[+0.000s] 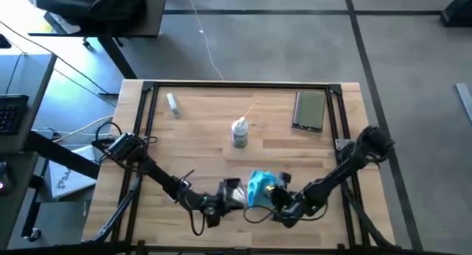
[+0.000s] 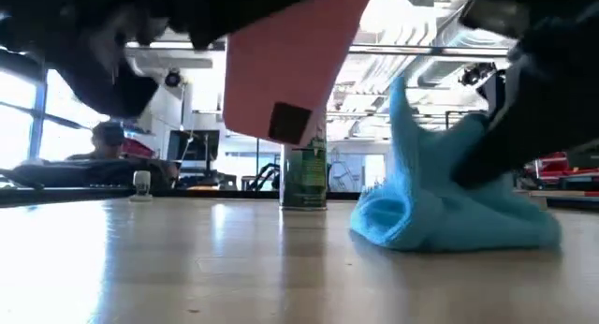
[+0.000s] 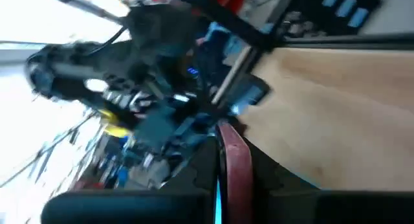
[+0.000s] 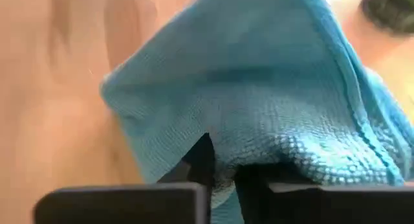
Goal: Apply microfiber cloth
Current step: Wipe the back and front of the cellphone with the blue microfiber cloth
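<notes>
Pinching one microfiber cloth (image 4: 259, 114), the right end effector (image 4: 223, 166) is closed; left end effector's (image 1: 230, 190) grip unclear.

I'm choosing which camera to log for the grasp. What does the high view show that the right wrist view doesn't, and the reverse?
Only the high view shows the whole table, the left end effector beside the cloth, a whole jar, a dark phone and a small bottle. Only the right wrist view shows the right end effector closed on a fold, and the fabric's weave. Both show the turquoise microfiber cloth lying on bare wood.
</notes>
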Available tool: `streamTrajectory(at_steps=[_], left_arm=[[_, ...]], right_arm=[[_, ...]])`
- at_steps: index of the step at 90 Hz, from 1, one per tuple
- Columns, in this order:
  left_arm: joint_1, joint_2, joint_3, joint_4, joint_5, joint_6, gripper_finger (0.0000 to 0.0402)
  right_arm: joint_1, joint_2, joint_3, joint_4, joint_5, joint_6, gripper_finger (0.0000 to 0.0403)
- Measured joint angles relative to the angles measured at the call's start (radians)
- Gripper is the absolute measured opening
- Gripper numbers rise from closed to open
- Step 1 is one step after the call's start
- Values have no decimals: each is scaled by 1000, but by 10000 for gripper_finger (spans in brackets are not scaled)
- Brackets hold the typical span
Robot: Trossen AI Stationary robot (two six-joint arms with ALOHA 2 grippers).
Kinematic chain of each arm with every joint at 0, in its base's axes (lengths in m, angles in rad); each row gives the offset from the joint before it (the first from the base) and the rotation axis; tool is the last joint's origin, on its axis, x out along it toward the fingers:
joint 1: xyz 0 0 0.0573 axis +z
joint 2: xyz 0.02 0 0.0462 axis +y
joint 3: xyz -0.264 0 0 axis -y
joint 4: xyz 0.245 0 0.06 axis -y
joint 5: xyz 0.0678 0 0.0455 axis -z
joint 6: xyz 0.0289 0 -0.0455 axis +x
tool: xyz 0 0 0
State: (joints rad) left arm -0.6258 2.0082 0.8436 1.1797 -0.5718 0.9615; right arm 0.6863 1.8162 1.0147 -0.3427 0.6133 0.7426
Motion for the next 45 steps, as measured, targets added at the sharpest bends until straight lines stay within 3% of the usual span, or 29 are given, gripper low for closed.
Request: streamTrajectory(at_steps=[17,26,34,45], left_arm=[[5,1,0,67,-16,-44,12],[11,1,-1,177,-49,20,12],[20,0,-3,387,-64,90,12],[38,-38,-15,386,-6,-3,12]], right_arm=[[-19,-6,164,-231,77,-80,144],[-19,-10,178,-147,155,-188,181],[-19,-7,163,-44,228,-276,192],[-22,-7,141,123,324,-405,191]])
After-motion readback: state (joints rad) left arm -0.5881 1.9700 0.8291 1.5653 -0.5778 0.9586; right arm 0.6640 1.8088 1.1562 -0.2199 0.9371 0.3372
